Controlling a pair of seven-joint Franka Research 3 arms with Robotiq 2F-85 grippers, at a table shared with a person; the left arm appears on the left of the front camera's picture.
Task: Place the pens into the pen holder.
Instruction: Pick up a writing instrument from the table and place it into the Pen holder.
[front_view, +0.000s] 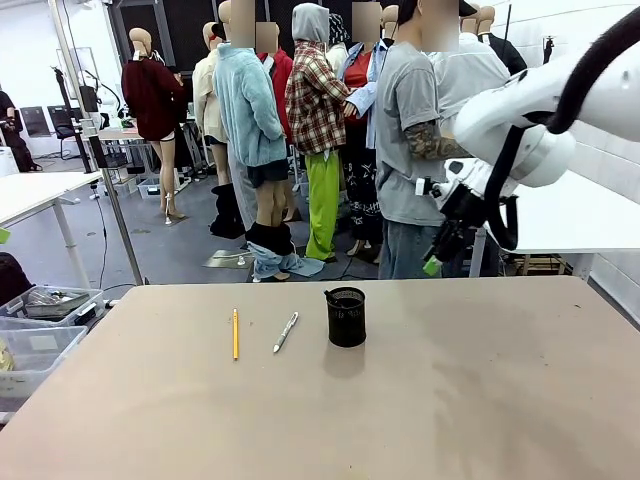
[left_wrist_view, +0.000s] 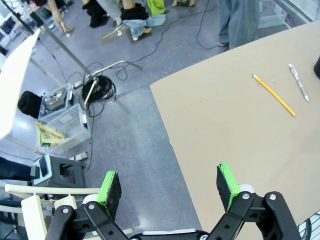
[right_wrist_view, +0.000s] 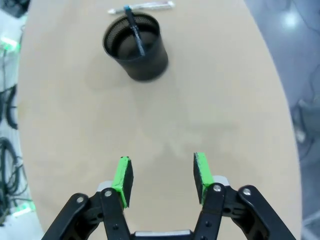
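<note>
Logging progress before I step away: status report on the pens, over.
Both grippers open, empty: left gripper, right gripper. One dark pen stands in the pen holder; yellow pencil, silver pen lie on the table. Nothing blocks them.

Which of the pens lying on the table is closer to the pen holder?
The silver-white pen, just left of the black mesh holder; the yellow pencil lies farther left.

Beige table (front_view: 480, 400): yellow pencil (front_view: 235, 334) and silver pen (front_view: 286, 332) are laid flat, apart; black mesh pen holder (front_view: 346, 318) is stood upright near the pen.
</note>
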